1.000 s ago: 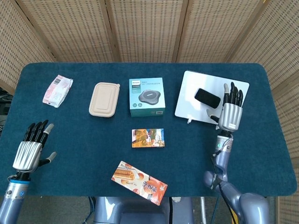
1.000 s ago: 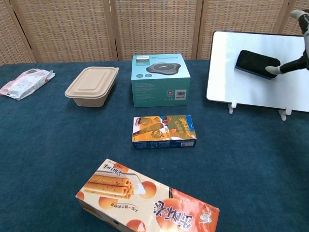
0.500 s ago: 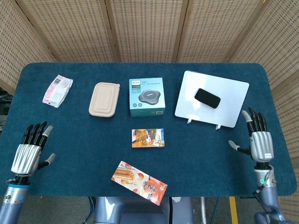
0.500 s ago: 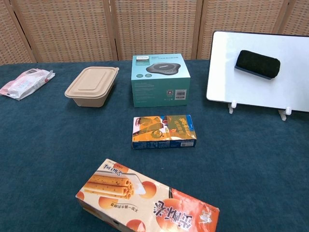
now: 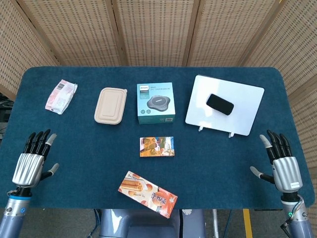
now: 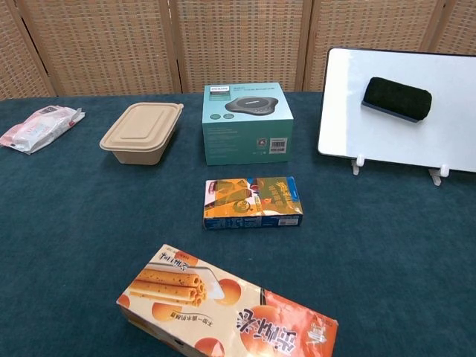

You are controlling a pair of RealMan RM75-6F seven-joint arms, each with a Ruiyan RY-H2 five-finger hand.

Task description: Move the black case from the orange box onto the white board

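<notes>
The case (image 5: 219, 103) lay on the board (image 5: 247, 111), which stood near the counter (image 5: 89, 148) edge at 2 o'clock. The orange box (image 5: 156, 147) sat at center with open cloth on all sides. Both robot hands, left (image 5: 31, 162) at 8 o'clock and right (image 5: 281, 164) at 4 o'clock, hung near the front edge, fingers spread, holding nothing. The lidded beige tub (image 5: 111, 105) hid its contents.

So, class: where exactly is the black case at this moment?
The black case lies on the white board at the table's right rear, in both the head and chest views. The teal box is the board's nearest neighbour, and neither hand touches the case.
</notes>
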